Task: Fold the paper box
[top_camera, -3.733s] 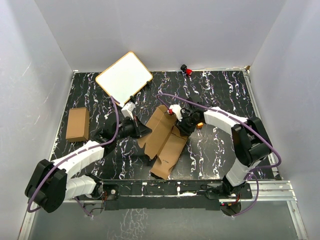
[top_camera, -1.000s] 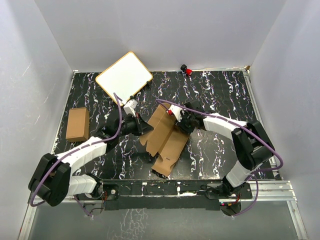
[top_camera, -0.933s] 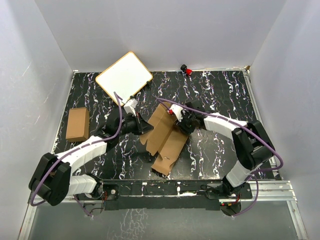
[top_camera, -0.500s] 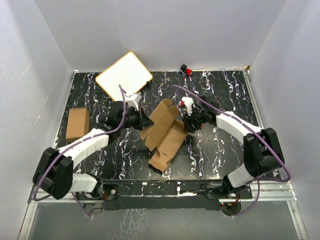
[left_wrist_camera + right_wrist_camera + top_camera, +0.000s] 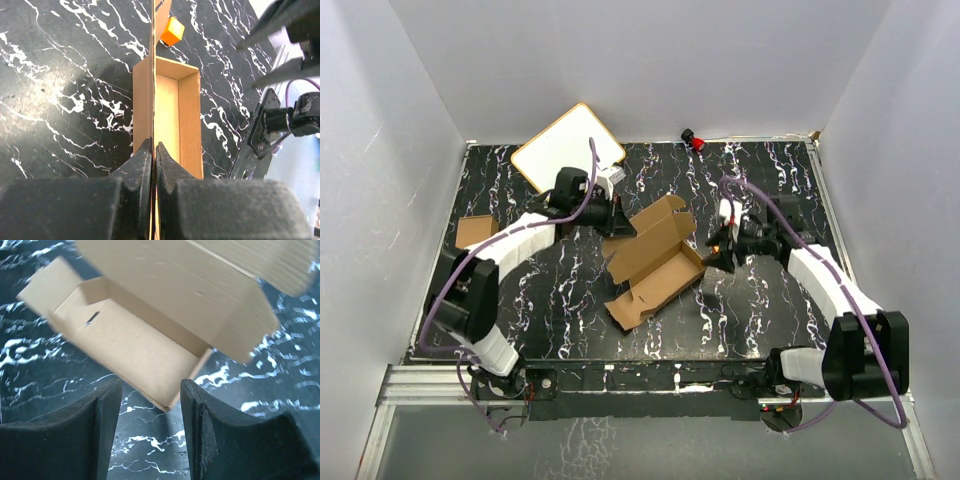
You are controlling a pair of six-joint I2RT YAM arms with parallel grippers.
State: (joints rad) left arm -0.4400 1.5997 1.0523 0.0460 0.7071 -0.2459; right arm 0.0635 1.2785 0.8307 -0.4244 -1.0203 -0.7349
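Over on the left, the left arm is stretched way out across the desk, forearm low and nearly flat. The left pincer is squeezed together on a thin upright wall of the paper box. From the left wrist cam both fingers pinch that cardboard edge-on. The box's open trough runs straight ahead of the pincer, bare brown floor showing. Just past the trough's far end sits a small orange block. The white board lies near the left pincer on its far side, and a second little carton peeks out beside that arm. On the right, the right arm is bent at the elbow and reaches inward. The right pincer hangs just off the box's right end, fingers apart, gripping nothing, with the box's open corner dead ahead of it.
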